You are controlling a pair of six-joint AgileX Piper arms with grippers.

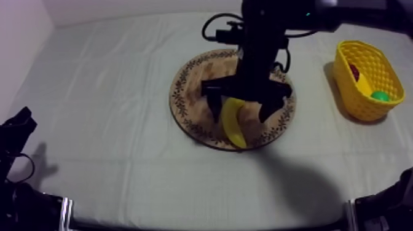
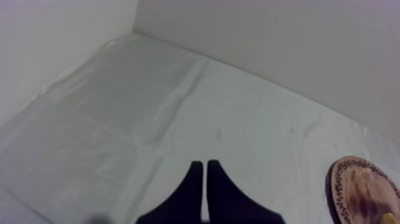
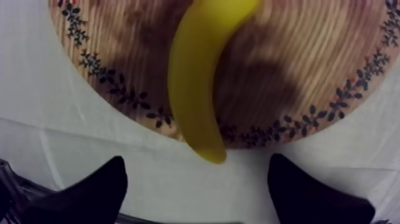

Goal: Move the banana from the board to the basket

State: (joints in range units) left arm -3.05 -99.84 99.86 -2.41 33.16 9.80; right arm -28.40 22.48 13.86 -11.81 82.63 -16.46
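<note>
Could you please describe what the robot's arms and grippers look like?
The left arm and right arm are black and blocky. The right gripper has two black fingers tapering to points; the left gripper has the same black, pointed fingers.

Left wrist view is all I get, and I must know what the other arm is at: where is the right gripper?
Observer: The right gripper is over the round wooden board, its fingers open on either side of the banana.
Operator: Does the banana lie wholly within the board?
Observer: No. Its tip reaches past the patterned rim, over the cloth.
Operator: Where is the basket?
Observer: The yellow basket stands at the robot's right, apart from the board, with a small red fruit inside.
</note>
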